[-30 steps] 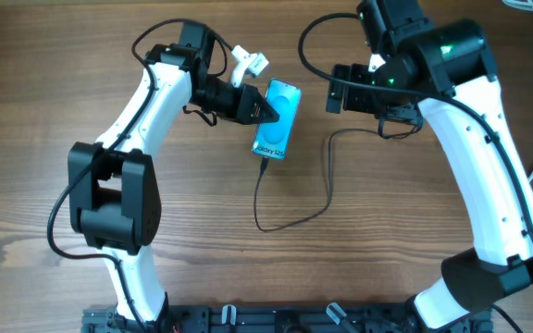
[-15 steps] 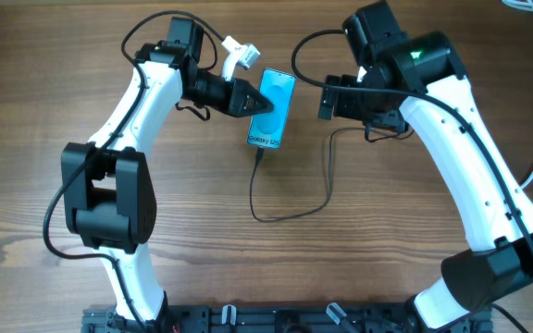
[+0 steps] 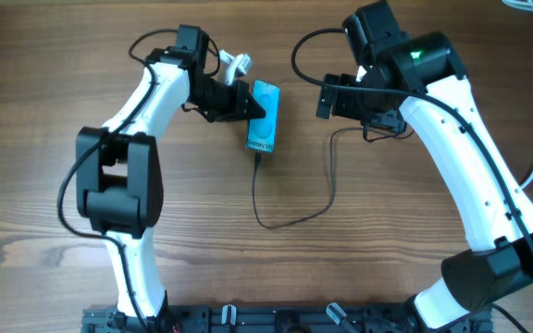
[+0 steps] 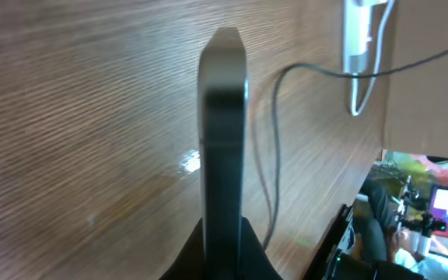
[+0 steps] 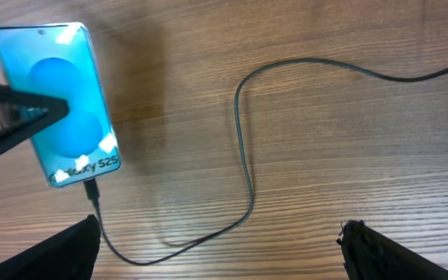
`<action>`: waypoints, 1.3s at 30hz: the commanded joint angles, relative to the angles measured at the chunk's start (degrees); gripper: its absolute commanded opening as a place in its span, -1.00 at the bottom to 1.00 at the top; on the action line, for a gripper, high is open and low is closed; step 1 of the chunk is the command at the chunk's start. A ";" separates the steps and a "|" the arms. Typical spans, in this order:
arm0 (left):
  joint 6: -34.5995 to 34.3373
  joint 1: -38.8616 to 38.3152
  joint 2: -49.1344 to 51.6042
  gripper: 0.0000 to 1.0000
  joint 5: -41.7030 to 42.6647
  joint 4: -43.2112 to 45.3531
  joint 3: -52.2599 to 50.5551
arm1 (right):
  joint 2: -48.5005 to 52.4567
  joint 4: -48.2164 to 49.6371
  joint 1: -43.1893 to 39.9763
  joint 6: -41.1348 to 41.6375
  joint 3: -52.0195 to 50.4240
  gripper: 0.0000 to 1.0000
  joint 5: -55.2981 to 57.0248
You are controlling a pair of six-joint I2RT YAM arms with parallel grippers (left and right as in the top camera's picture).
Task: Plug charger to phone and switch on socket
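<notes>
Cyan phone [image 3: 265, 128] tilted on edge, clamped in left end effector [image 3: 254, 106], charger [image 5: 240, 136] plugged in.

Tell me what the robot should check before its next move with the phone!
1. Charger plugged into the phone: ok, its tip sits in the phone's bottom end.
2. Left gripper holding the phone: ok, shut on it.
3. Right gripper free for the switch: ok, open and empty.
4. Charger slack: ok, it lies in a loose loop on the table.
5. Socket switched on: cannot tell. It is small and far off in the left wrist view, and the right arm hides it from overhead.
</notes>
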 commanded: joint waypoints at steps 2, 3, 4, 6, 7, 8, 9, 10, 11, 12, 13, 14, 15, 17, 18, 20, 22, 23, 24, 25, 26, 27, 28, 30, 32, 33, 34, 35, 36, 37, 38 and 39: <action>-2.01 0.33 2.80 -0.92 0.92 0.13 0.24 | -0.94 -0.17 0.04 0.66 -0.61 1.00 -2.10; -2.27 0.33 3.23 -0.92 0.90 0.13 0.24 | -0.94 -0.20 0.04 0.63 -0.61 0.99 -2.10; -3.02 0.33 3.37 -0.92 0.87 0.13 0.24 | -0.94 -0.20 0.04 0.66 -0.61 1.00 -2.10; -4.26 0.26 3.76 -0.92 0.72 0.15 0.24 | -0.92 -0.20 0.04 0.68 -0.61 1.00 -2.10; -4.98 0.20 3.91 -0.92 0.17 0.44 0.24 | -0.92 -0.20 0.04 0.66 -0.61 0.99 -2.10; -5.79 0.15 3.96 -0.92 -0.35 0.66 0.24 | -0.92 -0.20 0.04 0.66 -0.61 0.99 -2.10; -6.64 0.15 4.11 -0.92 -1.33 0.87 0.24 | -0.85 -0.22 0.04 0.66 -0.61 0.99 -2.10; -7.98 0.15 4.26 -0.92 -2.75 1.05 0.24 | -0.83 -0.28 0.17 0.66 -0.61 0.99 -2.08; -9.51 0.15 4.33 -0.92 -4.26 1.01 0.24 | -0.81 -0.35 0.31 0.66 -0.61 0.99 -2.08; -9.68 0.15 4.44 -0.92 -5.11 0.96 0.24 | -0.74 -0.39 0.31 0.66 -0.61 0.99 -2.08; -9.66 0.07 4.48 -0.92 -5.46 0.85 0.24 | -0.74 -0.42 0.31 0.66 -0.61 0.99 -2.08; -9.66 -0.07 4.55 -0.92 -5.79 0.81 0.24 | -0.72 -0.42 0.31 0.63 -0.61 1.00 -2.08; -9.66 -0.17 4.66 -0.92 -5.77 0.81 0.24 | -0.72 -0.39 0.31 0.66 -0.61 0.99 -2.08; -9.66 -0.46 4.87 -0.92 -5.79 0.85 0.24 | -0.72 -0.37 0.31 0.63 -0.61 0.99 -2.05; -9.66 -0.66 5.07 -0.92 -5.79 0.90 0.24 | -0.72 -0.35 0.31 0.66 -0.61 0.98 -2.05; -9.68 -1.11 5.46 -0.92 -6.32 1.01 0.24 | -0.70 -0.35 0.31 0.68 -0.61 1.00 -2.05; -9.68 -1.86 5.92 -0.92 -8.00 1.01 0.24 | -0.70 -0.35 0.31 0.66 -0.61 0.99 -2.01; -9.68 -2.16 5.97 -0.92 -8.83 1.03 0.24 | -0.70 -0.35 0.31 0.66 -0.61 0.99 -1.86; -9.68 -2.45 5.97 -0.92 -9.79 1.05 0.24 | -0.70 -0.31 0.31 0.66 -0.61 0.99 -1.86; -9.68 -2.69 5.97 -0.92 -10.45 1.07 0.24 | -0.70 -0.26 0.31 0.66 -0.61 0.99 -1.86; -9.68 -2.80 5.97 -0.92 -10.69 1.07 0.24 | -0.70 -0.22 0.31 0.66 -0.61 1.00 -1.86; -9.68 -2.82 5.97 -0.90 -10.71 1.05 0.24 | -0.70 -0.22 0.31 0.66 -0.61 0.99 -1.86; -9.68 -2.82 5.97 -0.87 -10.71 1.03 0.24 | -0.70 -0.22 0.31 0.63 -0.61 0.99 -1.86; -9.68 -2.82 6.01 -0.83 -11.23 1.03 0.24 | -0.70 -0.24 0.31 0.63 -0.61 0.99 -1.86; -9.68 -2.82 6.01 -0.81 -12.33 0.94 0.24 | -0.70 -0.26 0.31 0.61 -0.61 0.99 -1.86; -9.68 -2.80 6.01 -0.79 -13.14 0.76 0.24 | -0.70 -0.26 0.31 0.63 -0.61 0.99 -1.86; -9.70 -2.82 6.01 -0.75 -14.12 0.55 0.24 | -0.70 -0.28 0.31 0.61 -0.61 0.99 -1.84; -9.70 -2.82 6.01 -0.72 -14.93 0.33 0.24 | -0.70 -0.31 0.31 0.59 -0.61 0.99 -1.84; -9.70 -2.82 6.01 -0.70 -15.89 0.15 0.24 | -0.70 -0.33 0.31 0.59 -0.61 0.99 -1.81; -9.70 -2.82 6.01 -0.63 -16.74 0.04 0.24 | -0.70 -0.33 0.31 0.52 -0.61 1.00 -1.81; -9.68 -2.82 6.01 -0.52 -17.53 -0.11 0.24 | -0.70 -0.35 0.31 0.37 -0.61 0.99 -1.81; -9.68 -2.82 6.01 -0.44 -17.94 -0.13 0.24 | -0.70 -0.37 0.31 0.15 -0.61 0.99 -1.84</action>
